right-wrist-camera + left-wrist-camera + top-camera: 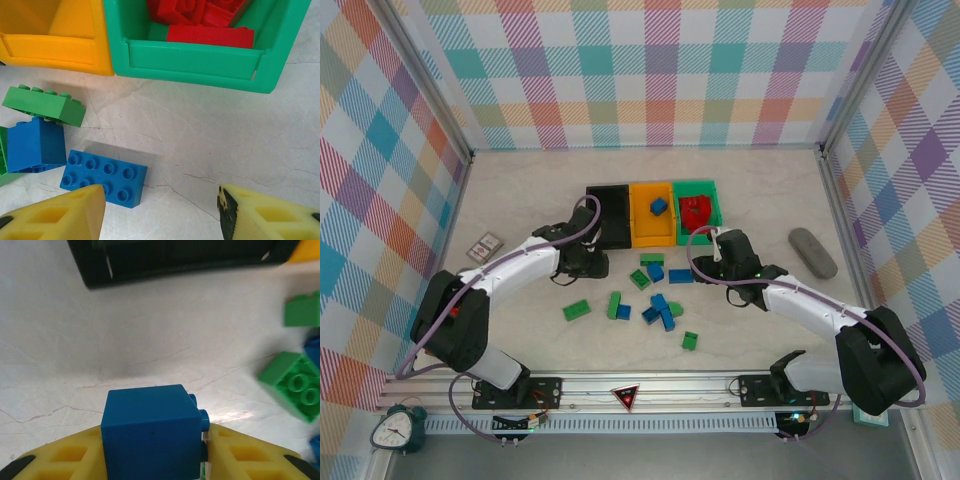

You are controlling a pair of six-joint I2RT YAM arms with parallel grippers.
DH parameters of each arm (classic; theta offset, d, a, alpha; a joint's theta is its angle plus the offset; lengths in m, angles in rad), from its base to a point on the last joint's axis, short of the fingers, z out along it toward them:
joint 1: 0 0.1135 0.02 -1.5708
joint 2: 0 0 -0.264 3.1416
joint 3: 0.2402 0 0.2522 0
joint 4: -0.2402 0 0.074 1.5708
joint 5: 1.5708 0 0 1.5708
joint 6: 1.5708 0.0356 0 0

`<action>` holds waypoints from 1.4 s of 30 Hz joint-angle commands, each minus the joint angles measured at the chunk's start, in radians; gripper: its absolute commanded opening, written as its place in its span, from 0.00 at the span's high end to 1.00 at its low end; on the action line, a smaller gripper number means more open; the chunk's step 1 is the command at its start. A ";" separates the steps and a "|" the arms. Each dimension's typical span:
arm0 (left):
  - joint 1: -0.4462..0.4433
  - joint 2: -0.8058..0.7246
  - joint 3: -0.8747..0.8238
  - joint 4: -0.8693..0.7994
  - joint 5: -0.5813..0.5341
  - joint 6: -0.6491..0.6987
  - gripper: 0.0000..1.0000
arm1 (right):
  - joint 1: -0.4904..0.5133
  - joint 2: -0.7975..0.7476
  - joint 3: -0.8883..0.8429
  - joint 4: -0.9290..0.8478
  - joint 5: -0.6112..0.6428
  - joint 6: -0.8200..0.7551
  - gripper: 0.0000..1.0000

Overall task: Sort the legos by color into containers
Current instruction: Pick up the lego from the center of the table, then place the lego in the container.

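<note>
Three pastel plaid-patterned walls (660, 70) stand around me at 9, 12 and 3 o'clock, joined by bare aluminium corner posts (424, 80). My pale, marble-veined counter (540, 185) is evenly lit, with soft shadows. A silver metal rail (650, 400) runs at 6 o'clock, and a small green alarm clock (398, 428) sits at 7 o'clock.

So the black bin (180, 260) is blurry and chopped off at the top edge. Right of it, a green brick (302, 310) gets clipped by the frame edge. Card (484, 246) left of the bin: print's too tiny to read.
</note>
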 commanded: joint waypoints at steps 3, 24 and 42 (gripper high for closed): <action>-0.010 -0.048 0.104 -0.010 0.026 -0.009 0.57 | 0.001 -0.020 -0.014 0.023 -0.009 0.004 0.38; -0.055 0.369 0.650 -0.058 0.074 0.064 0.55 | 0.001 -0.032 -0.017 0.023 -0.008 0.004 0.38; -0.055 0.794 1.217 -0.298 -0.166 0.184 0.48 | 0.001 -0.023 -0.011 0.028 -0.014 0.004 0.38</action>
